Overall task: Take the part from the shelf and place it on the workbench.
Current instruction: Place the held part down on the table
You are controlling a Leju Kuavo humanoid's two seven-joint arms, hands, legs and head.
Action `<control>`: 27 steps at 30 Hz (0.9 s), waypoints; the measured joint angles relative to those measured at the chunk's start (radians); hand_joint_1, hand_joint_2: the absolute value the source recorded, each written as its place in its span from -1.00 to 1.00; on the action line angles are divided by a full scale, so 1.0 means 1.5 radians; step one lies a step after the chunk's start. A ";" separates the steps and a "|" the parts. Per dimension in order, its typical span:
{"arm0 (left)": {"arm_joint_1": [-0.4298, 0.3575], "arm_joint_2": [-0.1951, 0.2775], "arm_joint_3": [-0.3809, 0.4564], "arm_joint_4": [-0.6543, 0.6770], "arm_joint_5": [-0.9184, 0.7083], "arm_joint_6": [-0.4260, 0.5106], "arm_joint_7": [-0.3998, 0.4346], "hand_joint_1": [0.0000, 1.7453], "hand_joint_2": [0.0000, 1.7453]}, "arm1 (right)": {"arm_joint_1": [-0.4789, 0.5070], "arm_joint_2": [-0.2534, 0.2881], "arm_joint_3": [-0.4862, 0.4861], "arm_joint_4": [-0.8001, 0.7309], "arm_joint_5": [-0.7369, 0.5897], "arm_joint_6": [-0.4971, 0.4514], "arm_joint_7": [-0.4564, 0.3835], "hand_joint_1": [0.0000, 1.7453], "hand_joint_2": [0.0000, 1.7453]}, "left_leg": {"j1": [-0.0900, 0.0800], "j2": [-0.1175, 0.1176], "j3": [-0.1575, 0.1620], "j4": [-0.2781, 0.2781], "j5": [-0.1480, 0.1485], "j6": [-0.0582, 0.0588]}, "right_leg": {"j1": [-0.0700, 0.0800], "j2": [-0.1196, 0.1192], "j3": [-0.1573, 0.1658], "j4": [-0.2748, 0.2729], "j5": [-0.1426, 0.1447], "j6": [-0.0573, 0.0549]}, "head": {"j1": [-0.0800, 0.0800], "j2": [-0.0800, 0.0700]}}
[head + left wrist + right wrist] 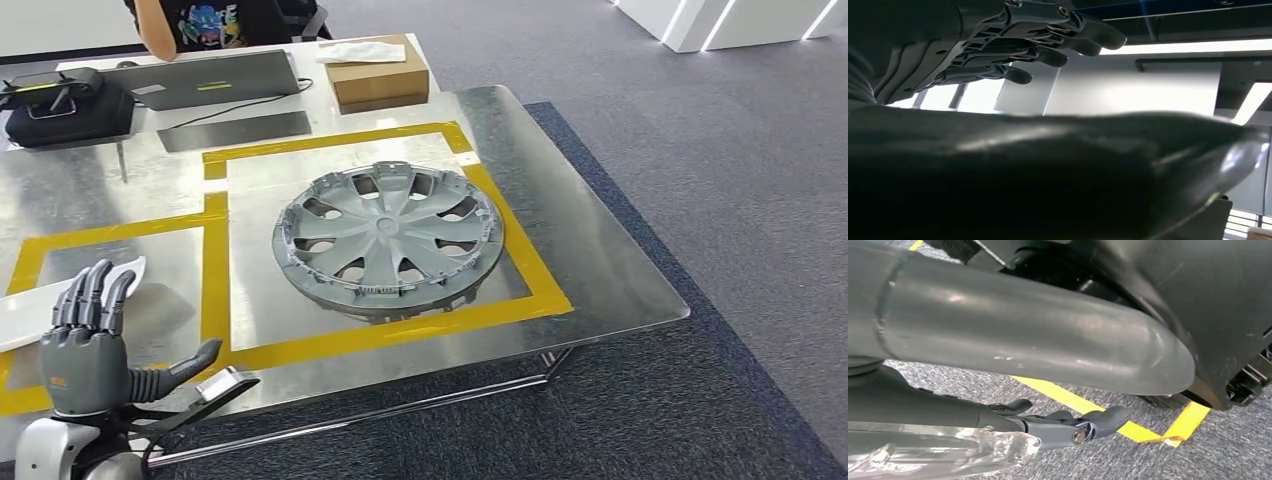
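Part (388,238) flat on surface (600,270), ahead-right of left robot hand (90,345), apart; fingers spread, empty. Right robot hand (1068,425) holds nothing.

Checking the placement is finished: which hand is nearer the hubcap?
Left. The left hand is raised over the workbench's near edge, apart from the hubcap. The right hand hangs low over the carpet.
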 joint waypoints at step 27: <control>0.120 -0.130 0.005 -0.112 0.136 0.005 -0.240 -1.00 -1.00 | 0.002 0.021 0.000 -0.001 -0.003 -0.025 0.011 -1.00 -1.00 | 0.001 0.006 -0.002 -0.015 0.023 0.027 | -0.011 -0.002 -0.066 0.174 -0.088 0.035 | 0.004 0.000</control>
